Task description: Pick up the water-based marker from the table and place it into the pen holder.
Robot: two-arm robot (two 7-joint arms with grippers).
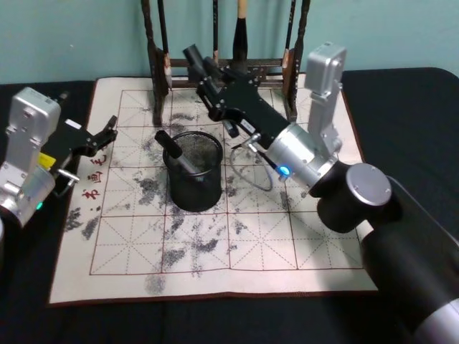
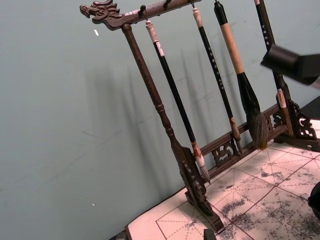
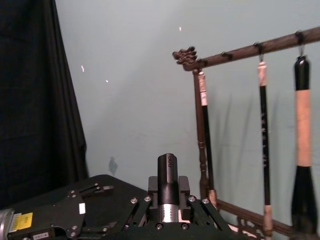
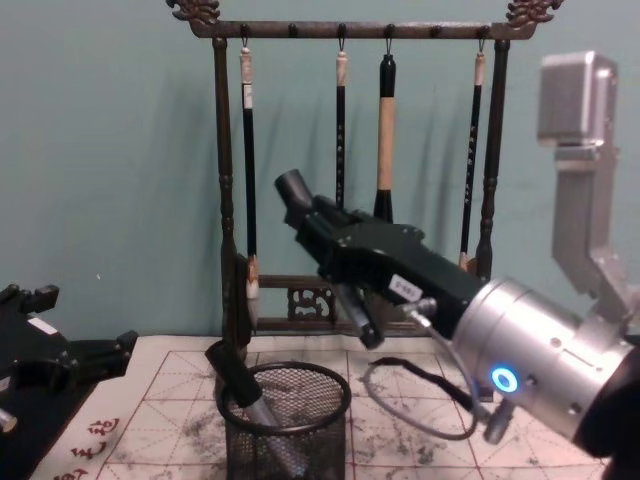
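Two arms show in the head view. The left end effector (image 1: 104, 132) rests at the left edge of the paper mat (image 1: 287, 244) with its fingers spread. The right end effector (image 1: 202, 63) is raised behind the pen holder (image 1: 197, 201), close to the wooden rack (image 1: 154, 72). The marker (image 1: 176, 154) already sits inside the holder, leaning with its cap over the left rim, but the right gripper holds another, so the step in hand looks like bringing that one to the holder. The left wrist view shows how near the hanging brushes (image 2: 245, 85) are. In the right wrist view the held marker's dark cap (image 3: 167, 172) stands at the tip, and the fingers are closed on the marker. The chest view places the right arm above the holder, so it should move left and down to put the held marker into the holder.
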